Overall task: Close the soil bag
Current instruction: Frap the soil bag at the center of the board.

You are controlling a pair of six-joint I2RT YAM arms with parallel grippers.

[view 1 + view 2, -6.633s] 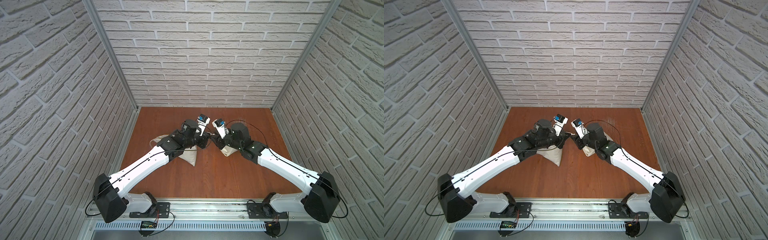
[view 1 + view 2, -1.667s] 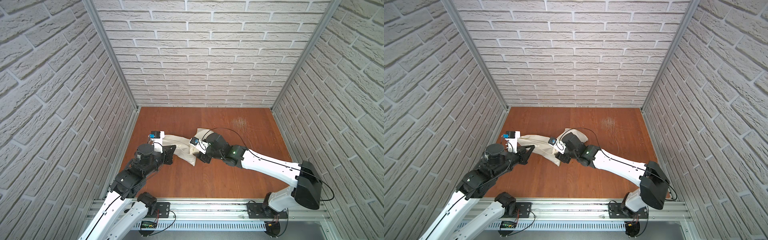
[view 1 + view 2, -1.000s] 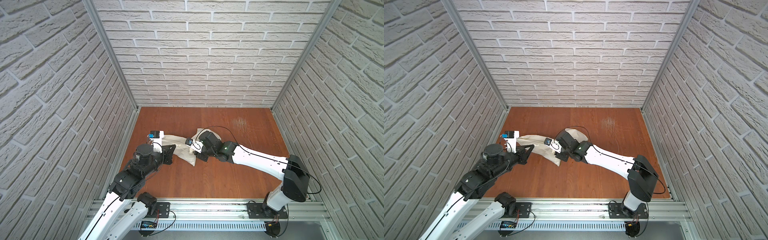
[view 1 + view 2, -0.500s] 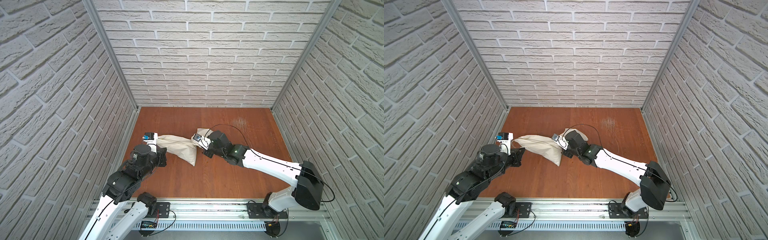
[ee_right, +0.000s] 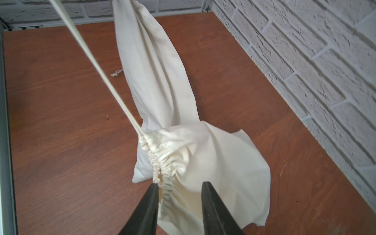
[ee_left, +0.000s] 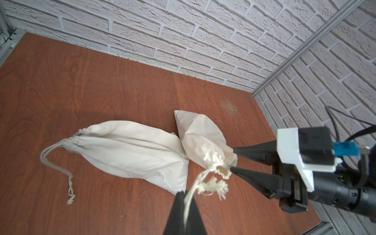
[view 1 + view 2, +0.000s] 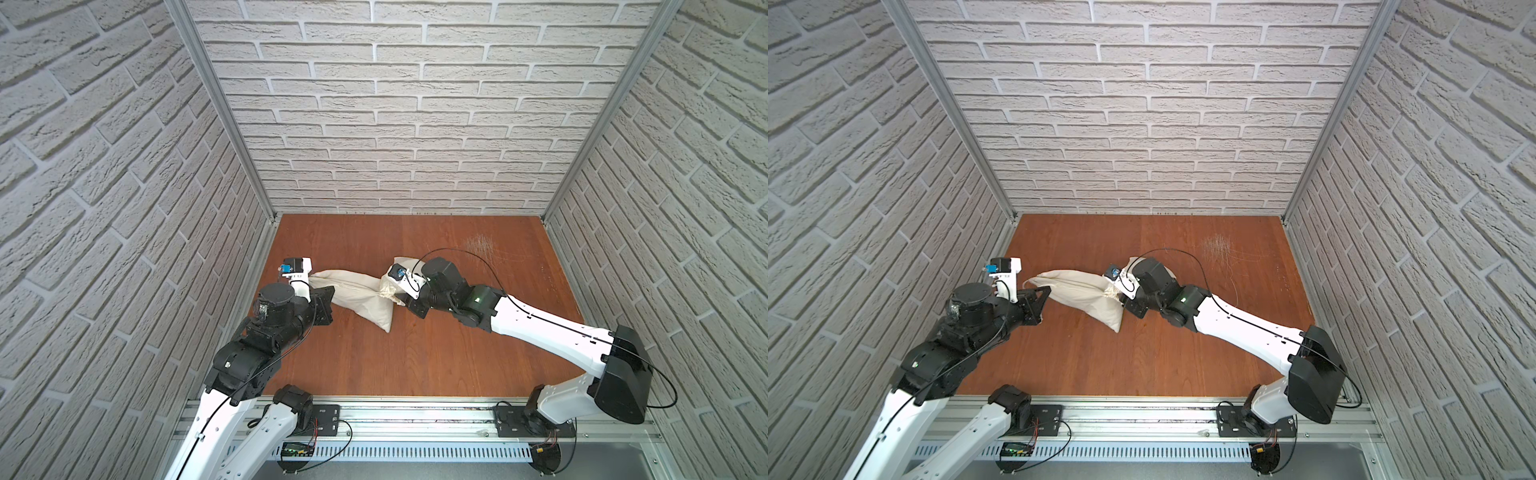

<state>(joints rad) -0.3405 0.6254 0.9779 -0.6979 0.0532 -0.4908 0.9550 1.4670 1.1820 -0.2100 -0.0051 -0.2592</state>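
Softly crumpled cream cloth soil bag (image 6: 200, 138), puckered mouth (image 5: 160, 160), taut cord (image 5: 106, 81)

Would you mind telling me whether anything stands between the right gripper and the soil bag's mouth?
Nothing visible does. The right gripper stands open right at the soil bag's gathered mouth. The drawstring leads off to the shut left gripper, and the second bag lies beyond.

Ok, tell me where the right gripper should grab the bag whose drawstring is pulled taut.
Grip the soil bag at its gathered neck, coming from the side opposite the taut drawstring. The cloth bunches narrow there, and the right gripper's open jaws stand either side of it.
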